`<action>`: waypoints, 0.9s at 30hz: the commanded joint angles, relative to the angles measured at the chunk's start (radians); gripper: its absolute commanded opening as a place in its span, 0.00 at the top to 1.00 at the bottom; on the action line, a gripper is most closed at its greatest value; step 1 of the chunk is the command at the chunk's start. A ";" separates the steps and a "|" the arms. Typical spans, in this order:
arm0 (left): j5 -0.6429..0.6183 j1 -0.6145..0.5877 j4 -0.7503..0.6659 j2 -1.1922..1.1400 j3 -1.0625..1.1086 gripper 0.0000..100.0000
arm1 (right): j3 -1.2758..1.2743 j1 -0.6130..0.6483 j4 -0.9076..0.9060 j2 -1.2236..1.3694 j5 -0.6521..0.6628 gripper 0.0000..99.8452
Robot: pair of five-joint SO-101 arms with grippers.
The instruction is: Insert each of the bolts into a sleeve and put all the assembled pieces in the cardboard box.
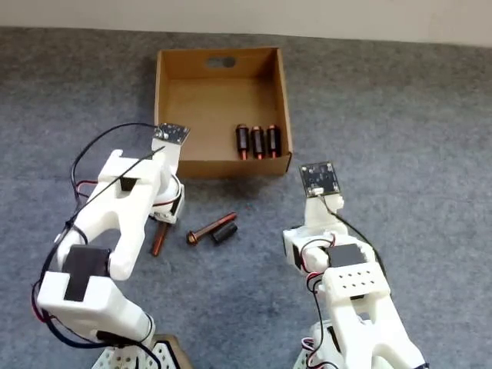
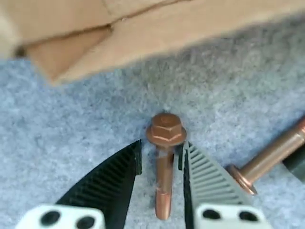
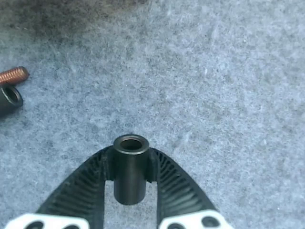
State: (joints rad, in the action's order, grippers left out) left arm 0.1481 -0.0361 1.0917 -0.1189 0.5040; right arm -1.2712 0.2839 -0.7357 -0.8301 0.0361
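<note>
Left pincer [image 2: 162, 147]: slightly open, straddling the bolt [image 2: 165, 131] at its shank, not pinching yet.
Bolt: flat on the carpet [image 2: 71, 119], near the box [image 2: 190, 28].
Right pincer [image 3: 129, 153]: clamped on a sleeve [image 3: 129, 171], bore visible.
Handling: the bolt looks rigid, smooth and prone to rolling. Take it mid-shank, leaving the threaded end free.

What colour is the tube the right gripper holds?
The sleeve in the right gripper is black, clearest in the right wrist view.
</note>
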 commanded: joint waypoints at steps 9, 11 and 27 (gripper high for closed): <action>0.002 -0.008 0.006 -0.150 -0.142 0.86 | 0.004 -0.012 0.018 -0.013 -0.006 0.99; 0.002 -0.008 0.006 -0.154 -0.142 0.90 | 0.004 -0.012 0.018 -0.013 -0.006 0.99; 0.008 -0.013 0.112 0.047 -0.087 0.99 | 0.004 -0.013 0.018 -0.021 -0.006 0.99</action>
State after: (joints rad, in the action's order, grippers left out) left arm 0.1481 -0.0299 1.1792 -0.1926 0.4043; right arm -1.2712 0.2839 -0.7357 -0.8301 0.0361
